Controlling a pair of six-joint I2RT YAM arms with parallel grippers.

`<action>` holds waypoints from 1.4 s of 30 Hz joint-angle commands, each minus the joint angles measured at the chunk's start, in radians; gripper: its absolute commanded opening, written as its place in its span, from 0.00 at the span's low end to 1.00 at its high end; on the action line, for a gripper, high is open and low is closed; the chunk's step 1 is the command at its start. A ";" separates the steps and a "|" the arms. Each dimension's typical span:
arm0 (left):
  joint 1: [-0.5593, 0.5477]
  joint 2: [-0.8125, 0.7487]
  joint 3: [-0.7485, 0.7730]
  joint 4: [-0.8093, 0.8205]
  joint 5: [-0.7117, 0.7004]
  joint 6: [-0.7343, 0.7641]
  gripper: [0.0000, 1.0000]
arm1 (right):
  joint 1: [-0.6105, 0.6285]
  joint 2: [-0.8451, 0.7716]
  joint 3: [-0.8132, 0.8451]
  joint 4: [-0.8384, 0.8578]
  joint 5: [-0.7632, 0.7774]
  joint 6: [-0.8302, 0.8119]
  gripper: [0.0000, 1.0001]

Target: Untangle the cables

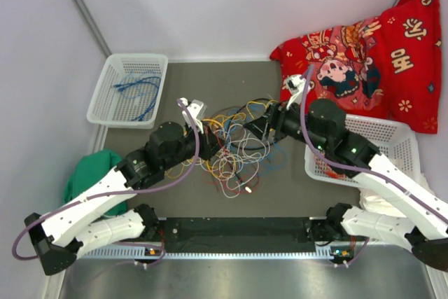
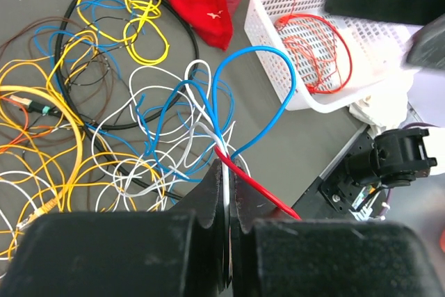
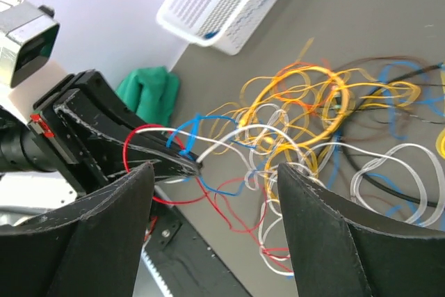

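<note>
Walls: plain pale lilac-white panels (image 1: 238, 5) closed in the back and both sides.
Corner posts: grey metal struts (image 1: 82, 6) ran diagonally up the rear corners.
Table top: a dark grey matte surface (image 1: 224, 82).
Near edge: a black rail (image 1: 238, 229) lay across, with a brushed steel sheet (image 1: 245, 278) in front of it.
Left rear: a white mesh basket (image 1: 103, 96) stood against the wall.
Right side: a second white basket (image 1: 392, 138) stood just in front of a red patterned cloth (image 1: 364, 61).
Left edge: a green cloth (image 1: 91, 173) lay bunched.
Light: even and soft, without hard shadows.
</note>
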 commanded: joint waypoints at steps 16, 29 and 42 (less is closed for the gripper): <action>0.001 -0.004 -0.038 0.109 0.041 -0.012 0.00 | -0.002 0.209 0.106 0.160 -0.207 0.050 0.02; 0.011 0.054 0.085 -0.290 -0.587 -0.118 0.99 | -0.002 0.100 0.330 -0.139 0.075 -0.144 0.00; 0.012 -0.211 -0.045 0.230 -0.501 0.039 0.99 | -0.002 0.078 0.536 -0.212 0.086 -0.213 0.00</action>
